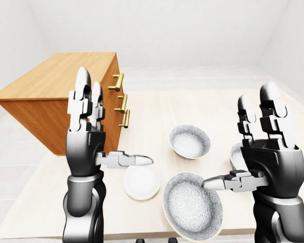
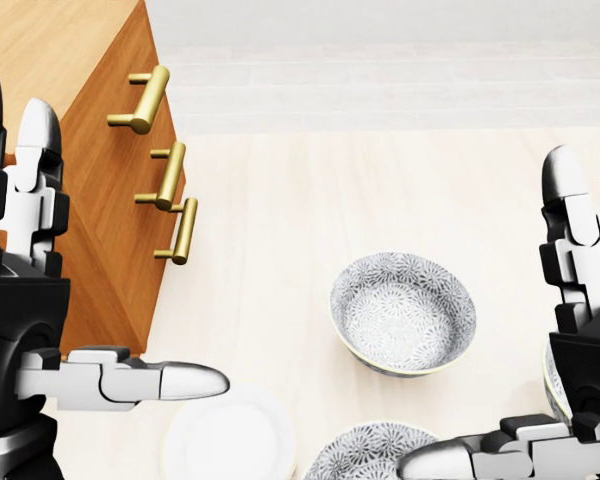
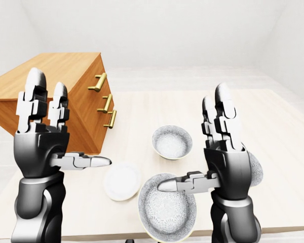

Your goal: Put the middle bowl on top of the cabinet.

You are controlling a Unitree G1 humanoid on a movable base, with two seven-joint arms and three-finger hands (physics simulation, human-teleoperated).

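Both robot hands (image 1: 114, 126) (image 1: 253, 144) open, empty, above round patterned bowls (image 2: 403, 312) beside wooden cabinet (image 1: 55, 96)

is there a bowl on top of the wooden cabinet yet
No, the flat top of the brown wooden cabinet is bare, and the patterned grey bowls sit on the pale table.

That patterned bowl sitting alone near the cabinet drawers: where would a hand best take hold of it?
Probably at the rim of the patterned bowl, coming down from above. It sits upright and open, with bare table all around it, so fingers can pinch the thin edge. The right hand, open, looks nearer.
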